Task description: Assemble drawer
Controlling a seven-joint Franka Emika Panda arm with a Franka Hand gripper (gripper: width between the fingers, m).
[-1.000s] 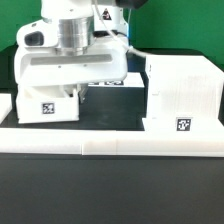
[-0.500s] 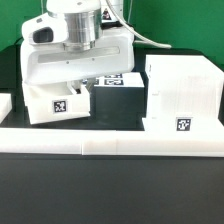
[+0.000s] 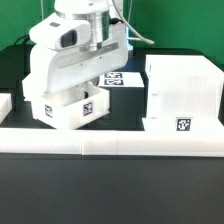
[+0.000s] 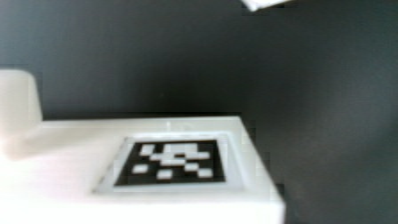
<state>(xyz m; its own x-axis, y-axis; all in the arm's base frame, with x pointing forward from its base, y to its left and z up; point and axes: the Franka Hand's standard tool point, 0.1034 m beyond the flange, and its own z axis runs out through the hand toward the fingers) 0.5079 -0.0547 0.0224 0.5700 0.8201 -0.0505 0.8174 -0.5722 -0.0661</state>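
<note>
A small white drawer tray (image 3: pixel 66 112) with a square tag (image 3: pixel 88 108) hangs tilted and turned just above the black table, at the exterior view's left. My gripper (image 3: pixel 76 90) is over it and shut on it; the white hand hides the fingers. The large white housing (image 3: pixel 185 88), with its own tag (image 3: pixel 183 125), stands at the exterior view's right, apart from the tray. In the wrist view the tray (image 4: pixel 71 145) and its tag (image 4: pixel 175 162) fill the near part of the picture, with black table beyond.
A long low white rail (image 3: pixel 110 141) runs along the table's front. The marker board (image 3: pixel 122 78) lies behind the arm. A white piece (image 3: pixel 4 104) is cut off at the exterior view's left edge. A white corner (image 4: pixel 267 5) shows far off in the wrist view.
The tray has come up off the table, moved toward the exterior view's right and turned, with the gripper holding it. The housing has not moved.
</note>
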